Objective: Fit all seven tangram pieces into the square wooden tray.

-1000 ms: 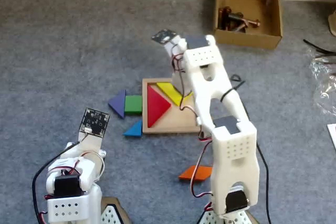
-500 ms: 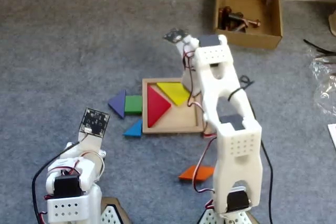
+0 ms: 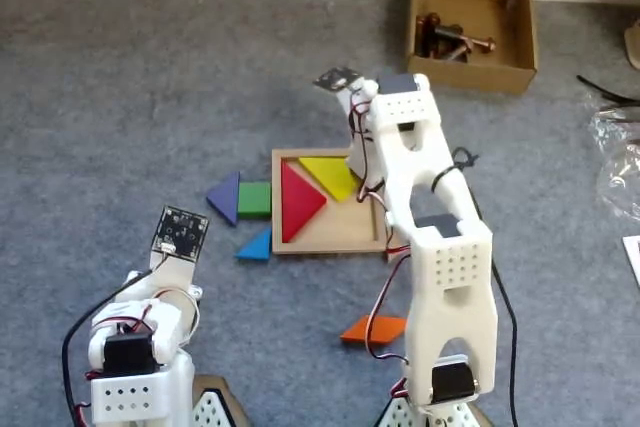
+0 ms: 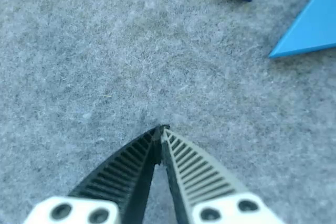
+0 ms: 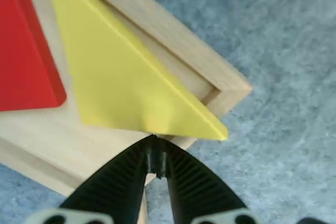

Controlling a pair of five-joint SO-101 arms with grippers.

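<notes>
Yellow triangle (image 5: 121, 77) in the tray (image 5: 178, 40) — just beyond right gripper (image 5: 156, 153) tips

soft, even light washes the grey felt (image 3: 120, 97); faint shadows edge the wooden tray (image 3: 330, 247) at centre and the cardboard box (image 3: 470, 72) at upper right.

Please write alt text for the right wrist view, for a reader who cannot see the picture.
The right gripper, its black fingers shut, points its tip at an edge of a yellow triangle that lies in the square wooden tray. A red triangle lies beside the yellow one in the tray, and grey carpet surrounds the tray's corner.
</notes>
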